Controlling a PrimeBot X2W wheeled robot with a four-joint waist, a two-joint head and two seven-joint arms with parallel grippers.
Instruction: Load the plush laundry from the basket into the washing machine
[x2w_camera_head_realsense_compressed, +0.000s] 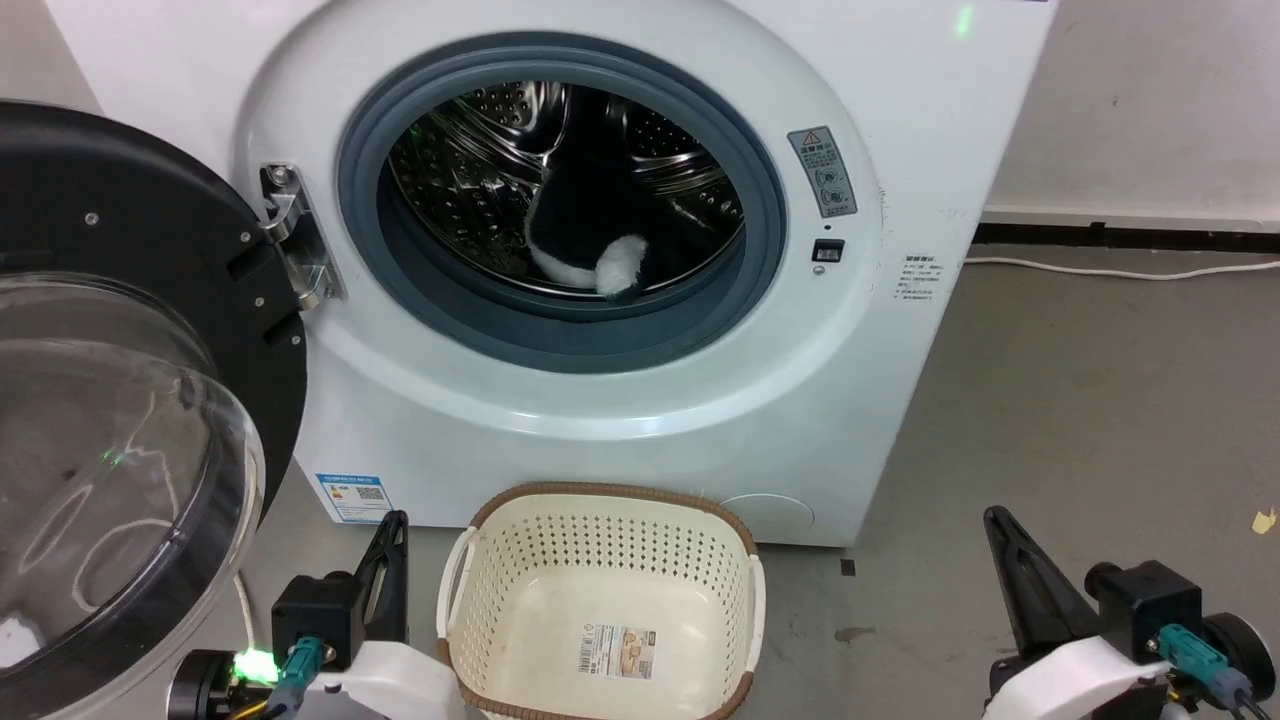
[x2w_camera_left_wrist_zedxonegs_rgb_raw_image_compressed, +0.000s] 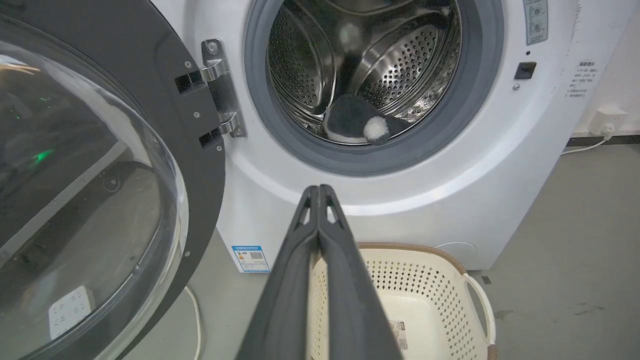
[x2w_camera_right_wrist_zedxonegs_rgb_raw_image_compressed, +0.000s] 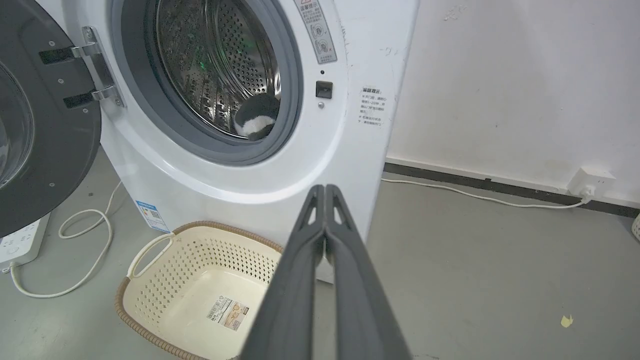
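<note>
The plush laundry (x2w_camera_head_realsense_compressed: 590, 220) sits near the seal (x2w_camera_head_realsense_compressed: 560, 340) (left claw (x2w_camera_left_wrist_zedxonegs_rgb_raw_image_compressed: 318, 192) and right claw (x2w_camera_right_wrist_zedxonegs_rgb_raw_image_compressed: 325, 192) clenched, empty), so the door (x2w_camera_head_realsense_compressed: 150, 200) could pinch it.

I see a white cable (x2w_camera_head_realsense_compressed: 1100, 272) running along the black baseboard (x2w_camera_head_realsense_compressed: 1130, 238) to a wall plug (x2w_camera_right_wrist_zedxonegs_rgb_raw_image_compressed: 590, 181). A power strip (x2w_camera_right_wrist_zedxonegs_rgb_raw_image_compressed: 22, 240) lies on the grey floor (x2w_camera_right_wrist_zedxonegs_rgb_raw_image_compressed: 500, 275), and a yellow scrap (x2w_camera_right_wrist_zedxonegs_rgb_raw_image_compressed: 566, 320) lies well apart.

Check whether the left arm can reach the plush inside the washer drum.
Probably yes: the black-rimmed clear door is swung wide, and nothing stands between the left gripper and the black-and-white plush low in the steel drum.
</note>
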